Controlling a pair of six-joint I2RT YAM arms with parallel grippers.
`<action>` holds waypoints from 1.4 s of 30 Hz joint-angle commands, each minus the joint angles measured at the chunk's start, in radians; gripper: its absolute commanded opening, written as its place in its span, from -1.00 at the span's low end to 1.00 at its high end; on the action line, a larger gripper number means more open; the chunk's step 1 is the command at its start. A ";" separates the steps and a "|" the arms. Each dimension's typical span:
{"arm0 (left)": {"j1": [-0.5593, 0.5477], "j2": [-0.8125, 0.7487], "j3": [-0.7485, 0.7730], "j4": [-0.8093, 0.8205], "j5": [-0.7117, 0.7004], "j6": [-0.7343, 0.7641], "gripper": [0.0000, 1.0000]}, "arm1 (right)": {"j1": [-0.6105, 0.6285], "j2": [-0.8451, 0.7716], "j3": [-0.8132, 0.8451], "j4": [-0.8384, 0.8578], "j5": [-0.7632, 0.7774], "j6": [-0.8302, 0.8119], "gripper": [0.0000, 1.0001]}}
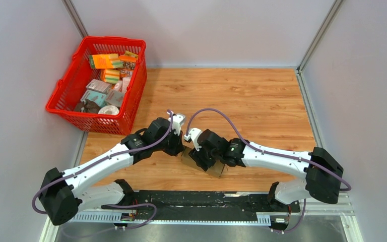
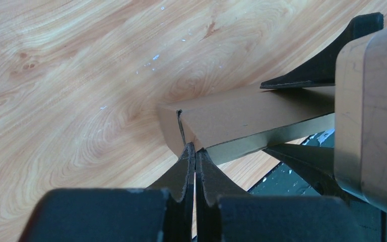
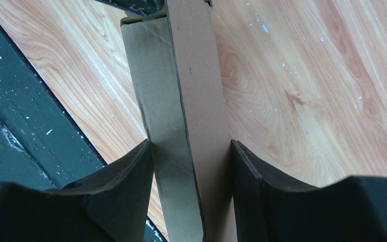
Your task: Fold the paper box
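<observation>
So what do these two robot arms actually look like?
The left arm and right arm match: smooth white links between chunky black joints, each trailed by a looping purple cable. The left end effector and right end effector each have two matte black, wedge-shaped fingers tapering to tips.

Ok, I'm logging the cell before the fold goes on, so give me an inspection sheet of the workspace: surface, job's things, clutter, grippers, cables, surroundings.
Surface: wooden table, with a few small pale specks.
Job's things: brown paper box, held between both arms near the table's front edge.
Clutter: red basket at the far left corner, holding small packaged goods.
Grippers: left gripper shut, pinching the box's corner edge; right gripper closed on the box's two sides.
Cables: purple cables run along both arms and loop above the wrists.
Surroundings: grey walls on three sides; black rail at the arm bases.
</observation>
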 commanded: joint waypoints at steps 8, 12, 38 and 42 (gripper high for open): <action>-0.014 -0.044 -0.033 -0.015 -0.006 -0.017 -1.00 | -0.012 -0.006 0.063 -0.098 0.123 0.107 0.56; -0.014 -0.037 -0.016 -0.044 -0.020 -0.018 -1.00 | -0.012 -0.106 0.105 -0.265 0.114 0.262 0.68; -0.031 -0.095 -0.074 0.049 -0.032 -0.110 -0.81 | -0.016 -0.318 -0.010 -0.465 0.143 0.558 -0.78; -0.044 -0.063 -0.081 0.071 -0.034 -0.118 -0.60 | -0.016 -0.319 0.006 -0.462 0.131 0.573 -0.84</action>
